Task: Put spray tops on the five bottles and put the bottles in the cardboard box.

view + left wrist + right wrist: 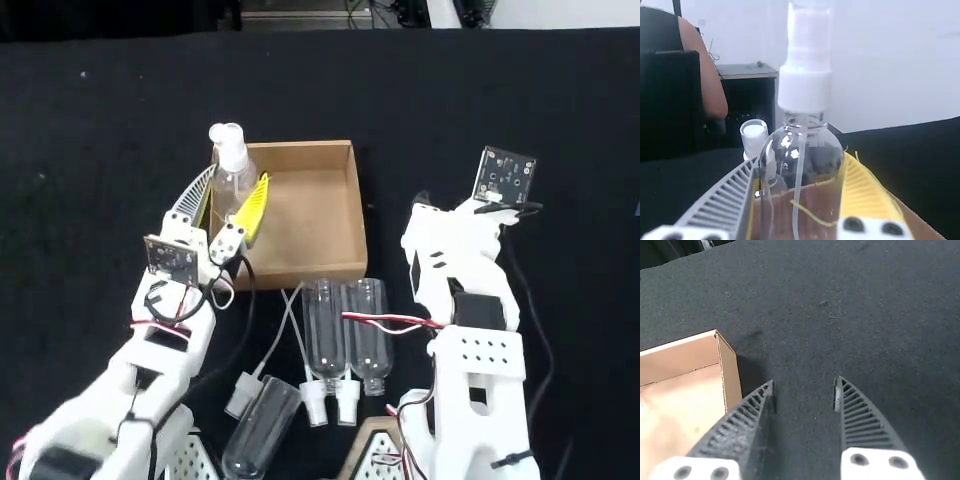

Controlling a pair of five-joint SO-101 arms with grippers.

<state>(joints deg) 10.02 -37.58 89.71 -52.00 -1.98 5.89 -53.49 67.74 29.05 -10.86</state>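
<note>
One capped bottle (233, 160) stands at the cardboard box's (352, 205) upper-left corner, another clasped by the left gripper (237, 180); the right gripper (804, 395) is partly open, empty. This looks like the boxing step. Next it calls for setting the held bottle down in the box beside the first one.

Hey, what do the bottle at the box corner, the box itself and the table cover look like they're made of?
Bottle: clear, glossy plastic or glass; the dip tube shows through it. Box: matte brown cardboard, by its raw folded walls. Table cover: black fabric, likely felt; fuzzy, with lint specks.
</note>
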